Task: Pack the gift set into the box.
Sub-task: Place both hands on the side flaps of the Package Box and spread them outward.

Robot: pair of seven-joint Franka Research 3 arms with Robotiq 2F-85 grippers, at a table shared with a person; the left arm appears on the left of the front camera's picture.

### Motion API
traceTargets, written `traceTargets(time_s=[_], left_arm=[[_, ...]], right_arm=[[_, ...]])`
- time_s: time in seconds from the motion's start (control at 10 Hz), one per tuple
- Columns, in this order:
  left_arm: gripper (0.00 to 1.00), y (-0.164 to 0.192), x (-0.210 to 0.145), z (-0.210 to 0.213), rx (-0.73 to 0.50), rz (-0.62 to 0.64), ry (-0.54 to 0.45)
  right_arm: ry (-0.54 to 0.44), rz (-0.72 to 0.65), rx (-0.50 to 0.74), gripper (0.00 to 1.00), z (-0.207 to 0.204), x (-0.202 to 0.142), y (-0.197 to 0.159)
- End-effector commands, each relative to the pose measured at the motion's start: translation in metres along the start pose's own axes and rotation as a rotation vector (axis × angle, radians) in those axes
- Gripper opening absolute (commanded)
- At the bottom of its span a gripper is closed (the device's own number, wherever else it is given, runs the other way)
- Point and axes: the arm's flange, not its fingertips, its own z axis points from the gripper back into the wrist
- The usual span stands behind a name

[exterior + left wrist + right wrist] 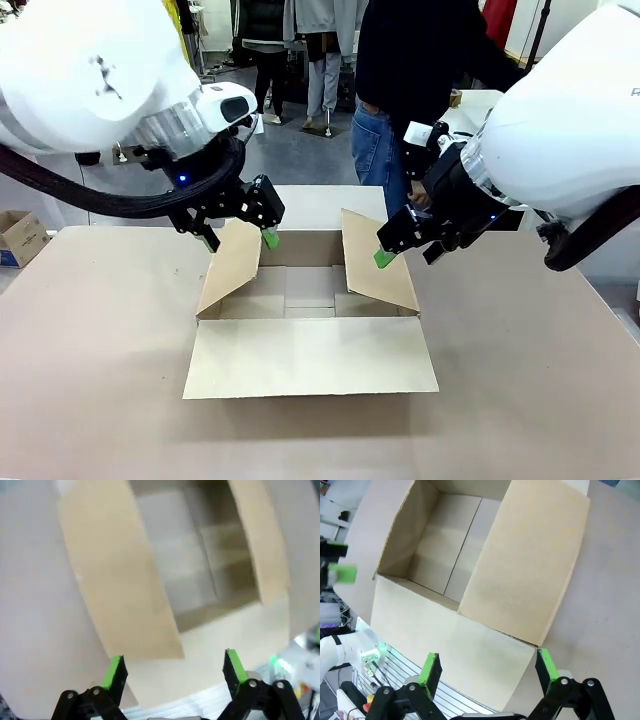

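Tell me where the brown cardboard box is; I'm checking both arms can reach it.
Front view: the open brown corrugated cardboard box sits mid-table, between the left end effector and right end effector.

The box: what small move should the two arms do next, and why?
Probably the left end effector and right end effector, both open, should press the side flaps outward: the left flap and right flap stand raised, the near flap is folded outward, the box is empty.

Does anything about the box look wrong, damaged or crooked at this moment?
No damage shows. The box sits open and empty, with its near flap folded outward above the table. Only the left side flap and the right side flap lean inward over the opening, which narrows it.
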Motion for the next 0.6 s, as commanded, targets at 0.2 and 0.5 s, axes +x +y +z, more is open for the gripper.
traceTargets(time_s=[0.2, 0.5], left_arm=[[1.0, -0.042, 0.035, -0.035, 0.315, 0.21, -0.099], [1.0, -0.04, 0.065, -0.071, 0.404, 0.236, -0.047]], right_arm=[[-0.012, 0.011, -0.004, 1.0, 0.0, 0.0, -0.001], [-0.012, 0.011, -0.004, 1.0, 0.0, 0.0, -0.001]])
